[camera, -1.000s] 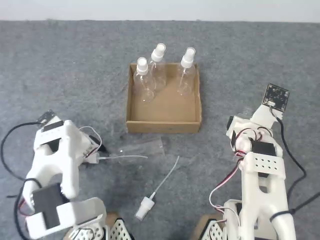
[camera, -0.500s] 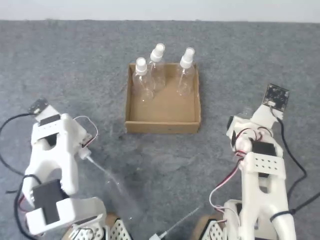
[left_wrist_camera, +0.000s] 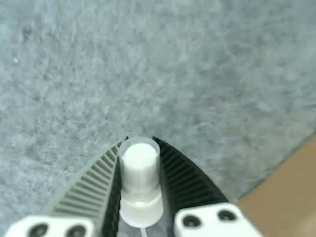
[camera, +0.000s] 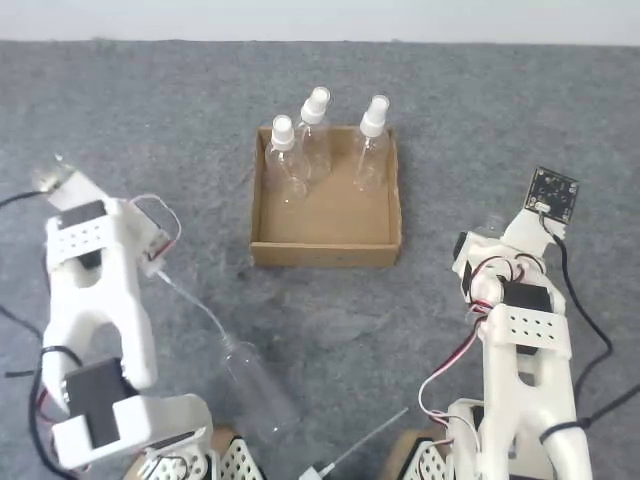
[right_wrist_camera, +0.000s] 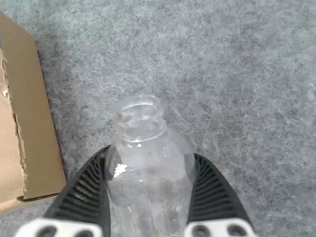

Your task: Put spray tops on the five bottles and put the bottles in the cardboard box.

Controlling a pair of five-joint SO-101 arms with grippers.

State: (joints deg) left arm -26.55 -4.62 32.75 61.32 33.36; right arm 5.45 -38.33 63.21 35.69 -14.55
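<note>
Three capped bottles stand in the cardboard box; two are outstanding; left gripper is clenched on a spray top, near a loose bottle lying flat; right gripper grasps an uncapped bottle beside the box.

Mottled grey felt worktop; plain brown cardboard box; 3 clear plastic bottles with white spray tops. The left claw and right claw have black ribbed fingers on white arms. The left's round spray cap is white, the right's open-necked plastic bottle clear.
</note>
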